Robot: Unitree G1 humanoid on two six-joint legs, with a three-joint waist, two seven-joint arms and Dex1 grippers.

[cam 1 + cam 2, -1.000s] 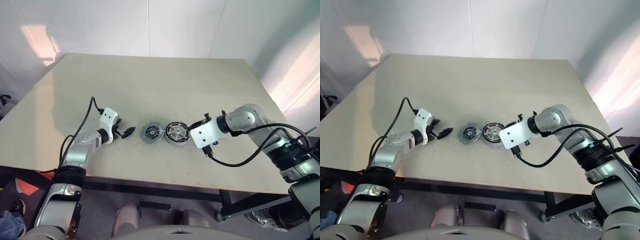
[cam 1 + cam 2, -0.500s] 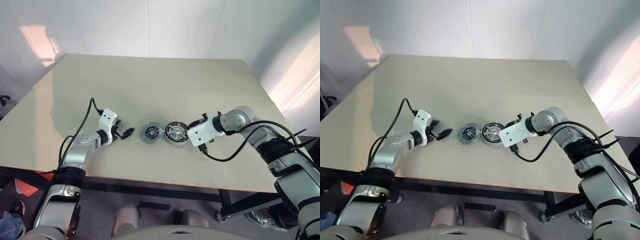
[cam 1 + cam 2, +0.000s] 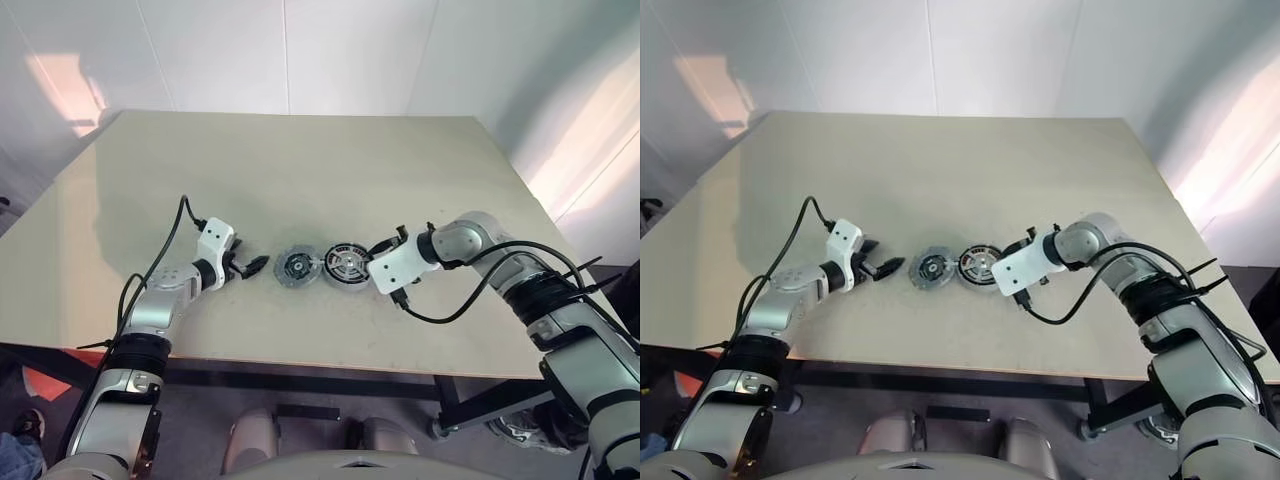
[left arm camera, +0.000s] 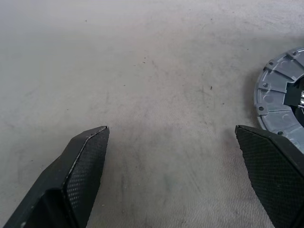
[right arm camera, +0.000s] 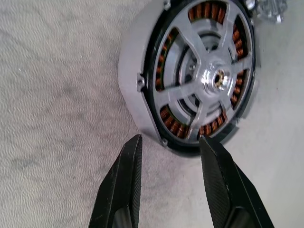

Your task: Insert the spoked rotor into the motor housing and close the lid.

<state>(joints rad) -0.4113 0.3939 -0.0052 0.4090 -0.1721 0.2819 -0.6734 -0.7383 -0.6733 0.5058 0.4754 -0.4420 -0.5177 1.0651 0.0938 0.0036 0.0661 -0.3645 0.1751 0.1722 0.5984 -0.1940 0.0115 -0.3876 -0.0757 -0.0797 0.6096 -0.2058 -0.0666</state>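
Head cam: the lid [image 3: 297, 269] and the housing [image 3: 346, 267] sit side by side around the middle of the table. Left gripper [image 3: 254, 264] is just left of the lid, right gripper [image 3: 381, 249] right beside the housing.

Left wrist: fingers [image 4: 78, 166] spread wide, nothing held, lid's edge by one tip.

Right wrist: fingers [image 5: 124, 183] partly apart, empty, at the housing's rim; the rotor [image 5: 206, 80] sits inside over copper windings.

A pale beige table [image 3: 300, 160] carries two round metal parts ahead of me, lying side by side: the lid [image 3: 297, 268] at nine o'clock of the motor housing [image 3: 346, 267].
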